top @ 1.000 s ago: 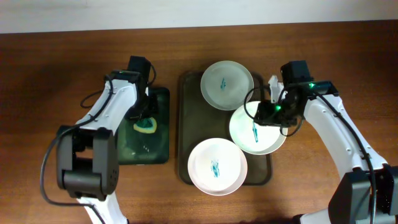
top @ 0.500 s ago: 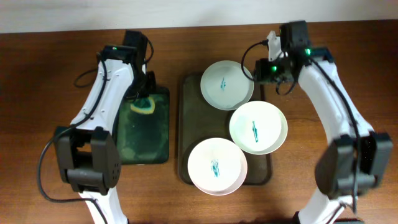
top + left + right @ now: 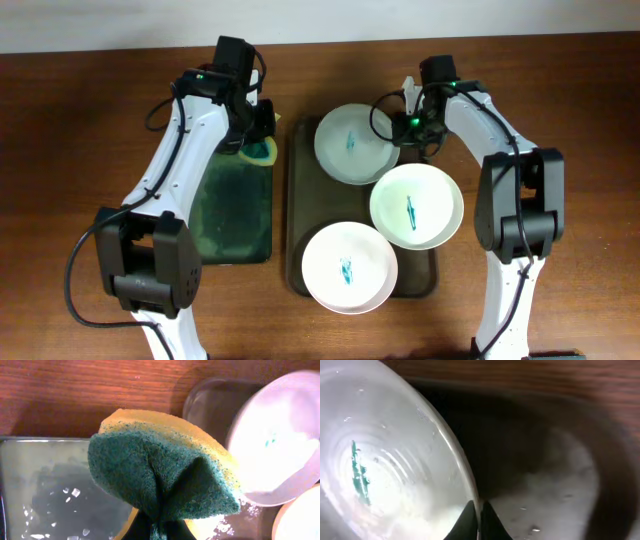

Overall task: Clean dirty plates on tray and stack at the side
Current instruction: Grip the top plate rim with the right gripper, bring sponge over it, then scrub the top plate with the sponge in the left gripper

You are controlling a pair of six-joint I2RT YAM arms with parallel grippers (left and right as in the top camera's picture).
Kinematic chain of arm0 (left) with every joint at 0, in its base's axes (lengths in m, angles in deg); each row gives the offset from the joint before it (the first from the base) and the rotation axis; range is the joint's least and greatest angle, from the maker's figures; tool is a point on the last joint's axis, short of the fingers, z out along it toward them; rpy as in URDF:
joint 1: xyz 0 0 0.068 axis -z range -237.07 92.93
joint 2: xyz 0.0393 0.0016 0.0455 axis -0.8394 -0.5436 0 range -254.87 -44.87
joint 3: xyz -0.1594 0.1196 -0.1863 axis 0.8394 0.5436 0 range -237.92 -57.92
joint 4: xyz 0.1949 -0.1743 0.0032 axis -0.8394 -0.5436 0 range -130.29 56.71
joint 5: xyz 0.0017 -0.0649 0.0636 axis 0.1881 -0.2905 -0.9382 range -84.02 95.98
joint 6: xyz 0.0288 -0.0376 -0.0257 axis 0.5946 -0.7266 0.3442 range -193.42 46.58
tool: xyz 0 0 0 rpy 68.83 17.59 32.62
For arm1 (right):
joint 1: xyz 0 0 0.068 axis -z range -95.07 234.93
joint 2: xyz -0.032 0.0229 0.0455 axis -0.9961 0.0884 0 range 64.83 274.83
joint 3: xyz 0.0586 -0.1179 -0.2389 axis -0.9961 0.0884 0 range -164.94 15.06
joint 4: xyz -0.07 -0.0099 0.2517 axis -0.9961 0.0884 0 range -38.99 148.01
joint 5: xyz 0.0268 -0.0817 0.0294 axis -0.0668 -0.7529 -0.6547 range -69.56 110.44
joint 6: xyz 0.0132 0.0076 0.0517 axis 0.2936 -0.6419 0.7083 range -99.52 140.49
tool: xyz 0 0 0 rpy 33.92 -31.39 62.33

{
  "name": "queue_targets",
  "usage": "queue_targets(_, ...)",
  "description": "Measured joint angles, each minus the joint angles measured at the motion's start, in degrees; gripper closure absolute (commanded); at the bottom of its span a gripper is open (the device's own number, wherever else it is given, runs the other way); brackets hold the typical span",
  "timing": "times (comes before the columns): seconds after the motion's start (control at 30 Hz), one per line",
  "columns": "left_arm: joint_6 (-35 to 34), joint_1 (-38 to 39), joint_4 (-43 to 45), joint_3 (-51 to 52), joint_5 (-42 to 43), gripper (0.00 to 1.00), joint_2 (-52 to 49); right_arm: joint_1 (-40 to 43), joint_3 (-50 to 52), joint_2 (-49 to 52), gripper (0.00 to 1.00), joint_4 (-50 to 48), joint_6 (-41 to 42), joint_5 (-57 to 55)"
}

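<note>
Swinging over from the small green tray (image 3: pixel 235 215), the left hand (image 3: pixel 257 140) is now hanging just beside the left rim of the tray (image 3: pixel 298 200). The right hand (image 3: pixel 407 118) is no longer hovering at the middle plate (image 3: pixel 416 205) and is working at the far plate (image 3: pixel 350 150) instead. Across the counter (image 3: pixel 80 120), this seems to be setting up a hold-and-wipe on the far plate, with nothing cleaned yet.

All three plates are lying on the tray. The near plate (image 3: pixel 349 267) is overhanging the front rim, and the middle plate is overhanging the right rim and touching or just overlapping the far plate. Bare tray is showing mainly along the left side.

The left hand is pinching a folded sponge (image 3: pixel 160 480). The right hand is pinching the far plate's right rim, and that plate's teal smear (image 3: pixel 359 472) is sitting unwiped.
</note>
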Motion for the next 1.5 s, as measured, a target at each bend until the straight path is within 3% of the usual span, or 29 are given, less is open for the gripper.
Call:
queue_targets(0.17,-0.1,2.8,4.3,0.0,0.0,1.00,0.0,-4.2,0.0,0.0,0.96,1.3,0.7,1.2)
queue_targets(0.3,-4.5,7.1,8.1,-0.1,0.0,1.00,-1.0,-4.8,0.0,0.0,0.96,2.7,1.5,1.2)
queue_targets(0.47,-11.5,10.3,14.7,-0.1,5.6,1.00,-12.8,-5.7,0.0,0.0,0.96,3.3,2.3,1.3)
queue_targets(0.63,-12.7,11.3,20.0,-1.0,8.0,1.00,-18.6,-5.6,0.0,0.2,0.96,3.2,3.0,0.4)
queue_targets(0.73,-12.7,11.3,18.1,-2.3,7.5,1.00,-19.0,-5.6,0.0,0.2,0.96,3.4,3.0,0.3)
queue_targets(0.9,-11.6,11.6,-1.1,-12.7,-4.7,1.00,-22.0,-5.9,0.0,0.2,0.96,4.3,3.1,1.5)
queue_targets(0.97,-10.5,11.7,-1.9,-13.4,-6.7,1.00,-22.4,-5.9,0.0,0.2,0.96,4.3,3.0,1.7)
queue_targets(1.23,-9.8,13.7,9.0,-13.8,9.2,1.00,-24.6,-5.5,0.0,0.2,0.96,4.8,3.3,0.3)
queue_targets(1.37,-9.7,13.9,9.5,-13.9,15.9,1.00,-25.3,-5.4,0.0,0.2,0.96,5.0,3.2,0.2)
queue_targets(1.5,-9.7,14.1,5.3,-14.5,15.5,1.00,-25.3,-5.5,0.0,0.2,0.96,5.1,3.2,0.7)
